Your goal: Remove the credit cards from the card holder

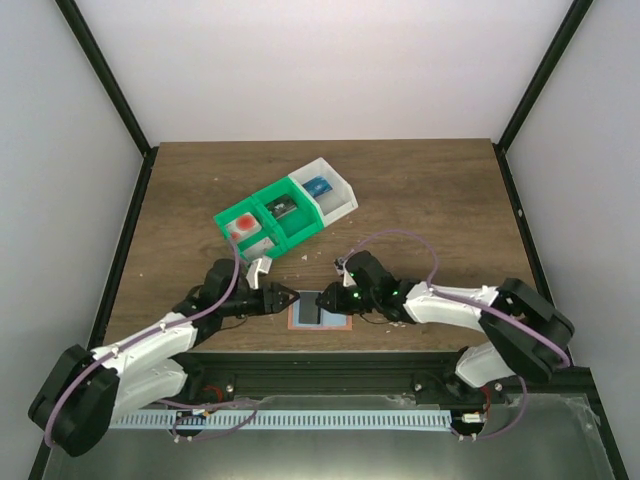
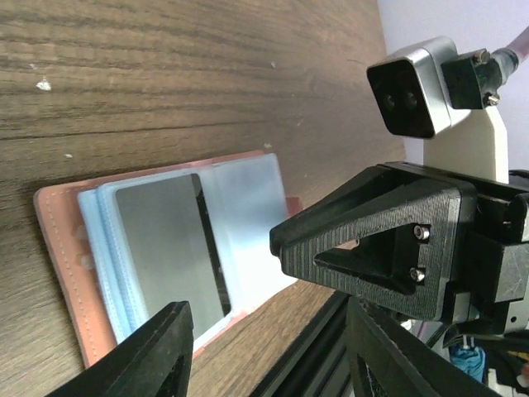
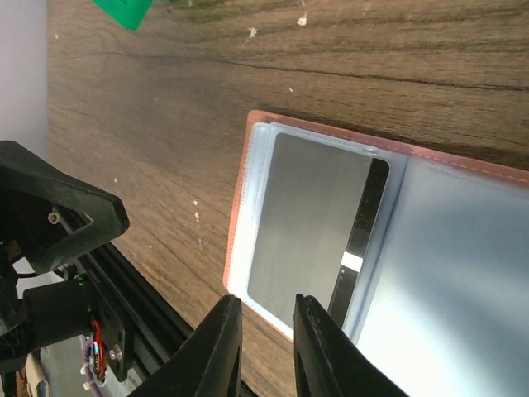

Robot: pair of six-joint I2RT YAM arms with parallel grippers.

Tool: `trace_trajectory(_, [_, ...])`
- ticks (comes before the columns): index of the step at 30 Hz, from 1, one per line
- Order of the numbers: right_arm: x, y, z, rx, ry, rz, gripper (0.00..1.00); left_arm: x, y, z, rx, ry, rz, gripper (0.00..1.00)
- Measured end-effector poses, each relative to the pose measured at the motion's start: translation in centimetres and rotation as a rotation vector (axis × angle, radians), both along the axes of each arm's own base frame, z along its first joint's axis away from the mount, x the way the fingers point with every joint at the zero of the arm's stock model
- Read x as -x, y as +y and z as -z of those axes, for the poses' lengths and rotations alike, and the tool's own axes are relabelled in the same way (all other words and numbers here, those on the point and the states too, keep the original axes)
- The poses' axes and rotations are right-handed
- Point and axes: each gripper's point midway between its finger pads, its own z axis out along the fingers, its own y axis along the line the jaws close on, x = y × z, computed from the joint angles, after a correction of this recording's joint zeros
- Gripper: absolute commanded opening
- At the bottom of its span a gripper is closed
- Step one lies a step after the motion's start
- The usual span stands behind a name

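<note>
The salmon-brown card holder lies open and flat near the table's front edge. In the left wrist view its rim frames pale blue sleeves, and a grey card with a black stripe sits in one sleeve. The card also shows in the right wrist view. My left gripper is half open and empty at the holder's left edge. My right gripper hovers over the holder's right side. Its jaws stand slightly apart, with nothing between them, above the middle of the holder's far edge.
A green-and-white multi-compartment bin stands behind the grippers, holding red, black and blue blocks. The table's front edge and black rail lie just below the holder. Small white crumbs dot the wood.
</note>
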Motion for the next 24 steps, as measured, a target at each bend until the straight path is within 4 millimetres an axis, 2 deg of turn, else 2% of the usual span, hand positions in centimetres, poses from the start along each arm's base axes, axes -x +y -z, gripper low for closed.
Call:
trace_trajectory(5, [0.0, 0.2, 1.7, 0.028, 0.029, -0.009, 0.18, 0.1, 0.0, 1.1, -0.010, 0.030, -0.004, 0.48])
trace_trajectory(9, [0.0, 0.3, 2.9, 0.047, 0.044, -0.010, 0.17, -0.1, -0.1, 1.9, -0.013, 0.053, -0.008, 0.41])
trace_trajectory(14, [0.0, 0.3, 4.2, 0.064, 0.058, -0.016, 0.16, 0.1, -0.2, 3.2, -0.021, 0.087, -0.001, 0.18])
trace_trajectory(19, [0.2, 0.2, 4.9, 0.068, 0.061, -0.019, 0.16, 0.0, -0.4, 3.8, -0.023, 0.100, 0.005, 0.02])
trace_trajectory(24, [0.2, 0.1, 5.0, 0.057, 0.053, -0.018, 0.16, 0.2, -0.7, 4.6, -0.031, 0.114, 0.022, 0.00])
